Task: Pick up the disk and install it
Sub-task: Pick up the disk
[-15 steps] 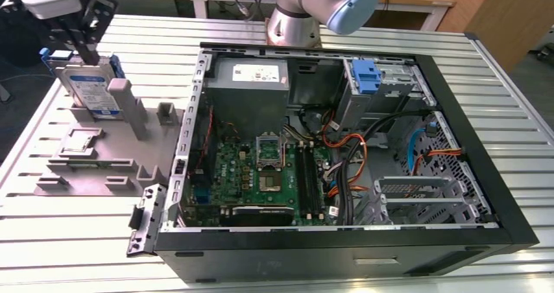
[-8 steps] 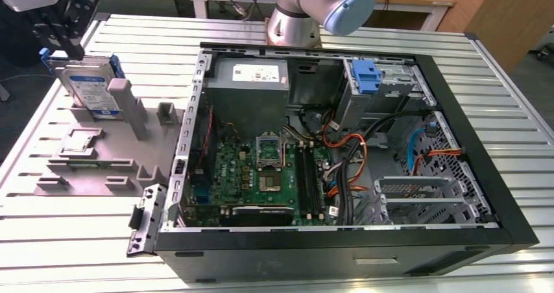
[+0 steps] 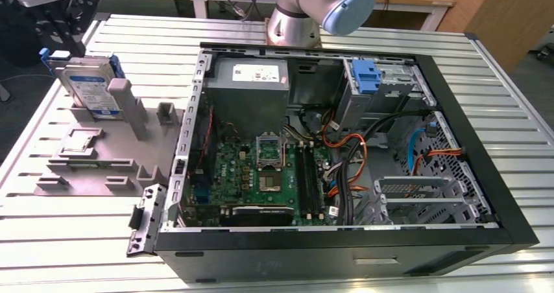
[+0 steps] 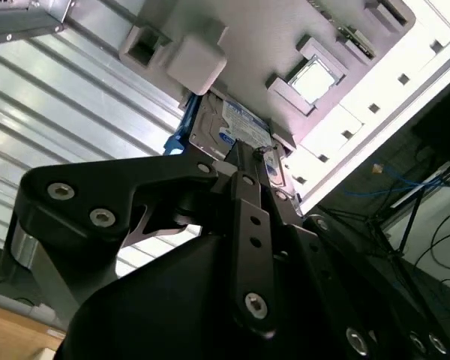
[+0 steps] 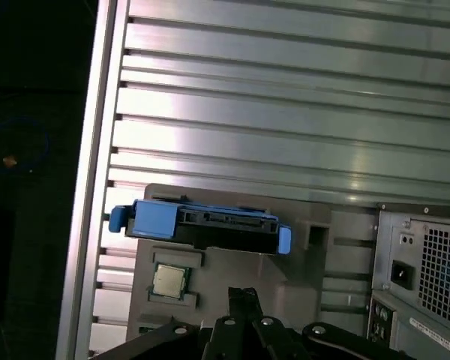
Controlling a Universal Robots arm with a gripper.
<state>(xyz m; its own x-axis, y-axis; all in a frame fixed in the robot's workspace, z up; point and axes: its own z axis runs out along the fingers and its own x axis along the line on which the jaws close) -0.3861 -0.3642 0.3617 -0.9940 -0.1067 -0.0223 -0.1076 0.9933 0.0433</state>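
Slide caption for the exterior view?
End effector above the disk, upright in its grey holder beside the open computer case.

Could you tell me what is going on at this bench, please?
A robot arm is working on installing a disk in an open computer case. The disk stands on edge in a grey fixture on the table, at the exterior view's left of the case. The gripper is right above the disk's top edge, and I cannot tell whether it touches it. The disk is not yet lifted or in the case.
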